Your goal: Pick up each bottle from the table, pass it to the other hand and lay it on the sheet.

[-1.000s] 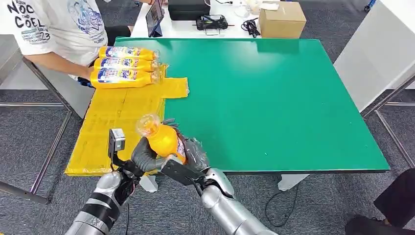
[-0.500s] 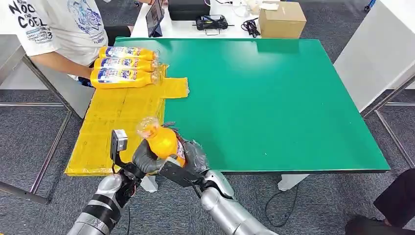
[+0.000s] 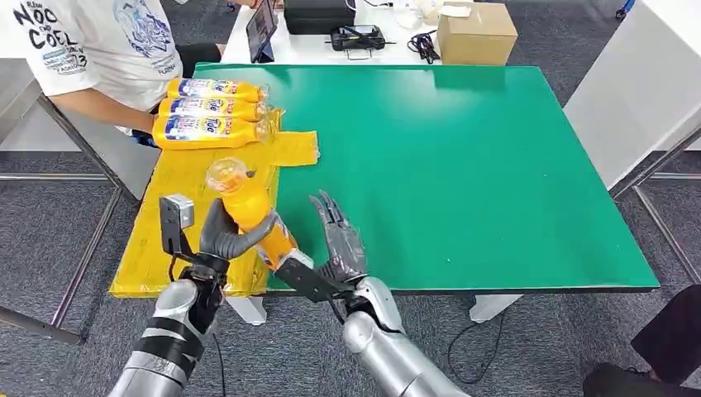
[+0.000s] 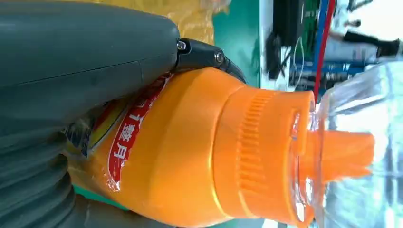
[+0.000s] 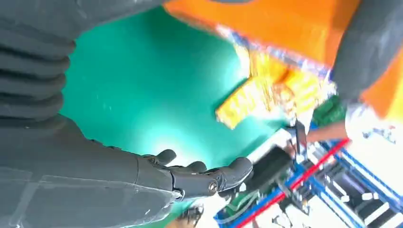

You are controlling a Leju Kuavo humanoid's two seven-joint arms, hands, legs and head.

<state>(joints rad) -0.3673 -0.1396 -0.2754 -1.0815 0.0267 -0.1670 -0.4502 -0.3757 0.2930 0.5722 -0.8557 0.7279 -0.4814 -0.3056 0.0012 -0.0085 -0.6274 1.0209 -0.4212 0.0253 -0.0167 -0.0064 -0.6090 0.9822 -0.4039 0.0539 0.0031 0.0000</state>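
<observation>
My left hand (image 3: 221, 236) grips an orange bottle (image 3: 248, 213) with a clear cap, held tilted above the near part of the yellow sheet (image 3: 186, 207). Up close in the left wrist view the bottle (image 4: 204, 152) sits in the grey fingers (image 4: 85, 57). My right hand (image 3: 337, 240) is just to the right of the bottle with fingers spread and nothing in it; the right wrist view shows its fingers (image 5: 204, 178) apart over the green table (image 5: 142, 95). Three more orange bottles (image 3: 211, 109) lie side by side at the sheet's far end.
A person in a white T-shirt (image 3: 99, 41) sits at the table's far left corner, an arm beside the laid bottles. A cardboard box (image 3: 477, 33) and cables sit on a white desk beyond the green table (image 3: 463, 165). A white wall panel (image 3: 636, 91) is to the right.
The right hand has let go of the bottle and spread its fingers. The left hand now holds the bottle alone and has carried it left and away, over the yellow sheet.
</observation>
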